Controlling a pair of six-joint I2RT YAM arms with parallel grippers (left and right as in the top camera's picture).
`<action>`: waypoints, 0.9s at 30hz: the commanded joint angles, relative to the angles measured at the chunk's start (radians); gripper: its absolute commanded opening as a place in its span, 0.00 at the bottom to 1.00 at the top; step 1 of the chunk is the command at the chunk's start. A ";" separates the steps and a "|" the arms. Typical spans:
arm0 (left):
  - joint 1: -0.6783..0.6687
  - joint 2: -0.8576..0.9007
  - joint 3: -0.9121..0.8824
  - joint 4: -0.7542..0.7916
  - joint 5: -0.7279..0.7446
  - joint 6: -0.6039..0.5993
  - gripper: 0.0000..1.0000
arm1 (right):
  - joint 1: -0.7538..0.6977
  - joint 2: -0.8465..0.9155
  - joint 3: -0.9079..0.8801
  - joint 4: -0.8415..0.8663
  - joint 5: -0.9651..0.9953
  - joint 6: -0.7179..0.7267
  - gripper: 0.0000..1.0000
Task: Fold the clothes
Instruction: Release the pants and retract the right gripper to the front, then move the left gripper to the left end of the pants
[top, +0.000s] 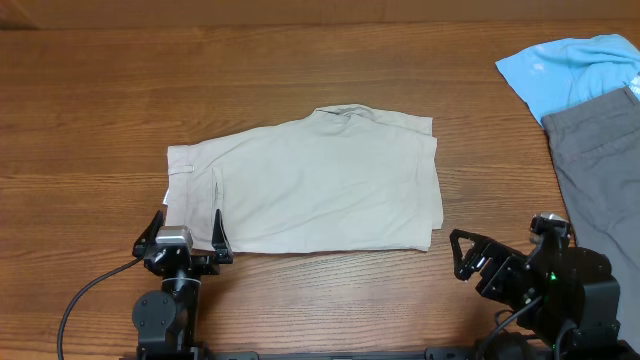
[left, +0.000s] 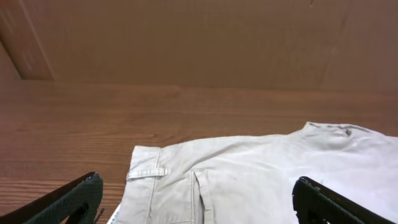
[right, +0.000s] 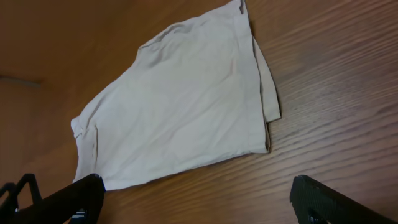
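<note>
Probably handles soft, light, limp: best pinched at shorts (top: 320, 180) edge corners. Spread wide and empty beside the shorts: left claw (top: 187, 230), right claw (top: 462, 255).

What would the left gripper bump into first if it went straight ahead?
Probably the brown panel at the back. The open left gripper points almost level, out over the beige shorts. How high it sits above the cloth is unclear.
</note>
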 joint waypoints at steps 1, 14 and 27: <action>0.004 -0.011 -0.005 0.004 0.043 -0.167 1.00 | 0.004 0.005 0.014 0.012 0.014 0.008 1.00; 0.003 -0.011 -0.001 0.082 0.383 -0.681 1.00 | 0.004 0.005 0.014 0.023 0.014 0.008 1.00; 0.004 -0.006 0.323 -0.166 0.340 -0.305 1.00 | 0.004 0.005 0.014 0.023 0.014 0.008 1.00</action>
